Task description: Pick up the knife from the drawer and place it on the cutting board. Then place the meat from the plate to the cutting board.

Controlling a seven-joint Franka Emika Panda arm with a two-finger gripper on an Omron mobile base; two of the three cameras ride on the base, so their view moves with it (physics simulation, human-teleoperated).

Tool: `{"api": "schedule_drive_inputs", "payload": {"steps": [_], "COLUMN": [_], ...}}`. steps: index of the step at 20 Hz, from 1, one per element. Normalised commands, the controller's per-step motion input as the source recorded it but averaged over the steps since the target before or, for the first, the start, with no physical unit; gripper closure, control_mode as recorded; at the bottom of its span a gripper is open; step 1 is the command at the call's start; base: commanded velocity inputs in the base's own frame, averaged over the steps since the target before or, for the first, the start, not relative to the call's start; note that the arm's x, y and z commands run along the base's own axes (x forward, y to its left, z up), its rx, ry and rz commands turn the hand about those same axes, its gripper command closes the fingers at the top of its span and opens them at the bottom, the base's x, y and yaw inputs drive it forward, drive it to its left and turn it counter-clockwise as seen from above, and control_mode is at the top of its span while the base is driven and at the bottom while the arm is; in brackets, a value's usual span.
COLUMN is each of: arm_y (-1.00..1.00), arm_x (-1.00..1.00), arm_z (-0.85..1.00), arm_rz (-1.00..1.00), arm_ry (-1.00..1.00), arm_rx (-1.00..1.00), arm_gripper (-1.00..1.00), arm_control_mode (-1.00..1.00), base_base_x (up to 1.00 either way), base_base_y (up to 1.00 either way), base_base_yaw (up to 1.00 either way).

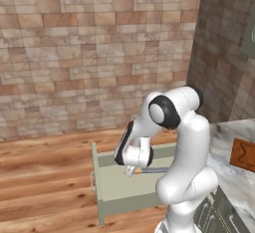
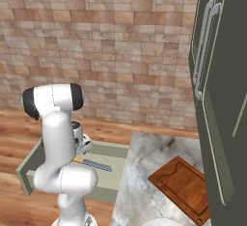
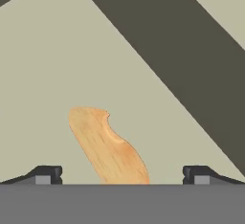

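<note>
Low inside the drawer (image 1: 124, 189), gripper (image 3: 122, 175) spread wide astride the knife (image 3: 107, 146) handle, fingers clear of it.

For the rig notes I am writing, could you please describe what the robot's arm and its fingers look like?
The arm is glossy white with thick, rounded links, and black bands and caps mark its joints. No cables show on it. In the hand view the gripper ends in two small dark fingers, each with a lighter grey patch on its tip.
</note>
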Motion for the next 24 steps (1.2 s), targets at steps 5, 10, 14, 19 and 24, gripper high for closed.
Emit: {"api": "schedule_drive_inputs", "payload": {"steps": [5, 10, 14, 19, 24], "arm_y": [0.00, 0.00, 0.00, 0.00, 0.00], "arm_x": [0.04, 0.00, 0.00, 0.00, 0.05], "arm_z": [-0.16, -0.08, -0.03, -0.09, -0.10], "arm_rz": [0.00, 0.00, 0.00, 0.00, 0.00], "arm_ry": [0.01, 0.06, 0.07, 0.05, 0.00], "arm_rx": [0.00, 0.00, 0.00, 0.00, 0.00], "arm_gripper": [-1.00, -1.00, -1.00, -1.00, -1.00], "arm_control_mode": [-1.00, -1.00, -1.00, -1.00, -1.00], "base_base_x": [0.00, 0.00, 0.00, 0.00, 0.00], "base_base_y": [0.00, 0.00, 0.00, 0.00, 0.00], "base_base_yaw": [0.00, 0.00, 0.00, 0.00, 0.00]}}
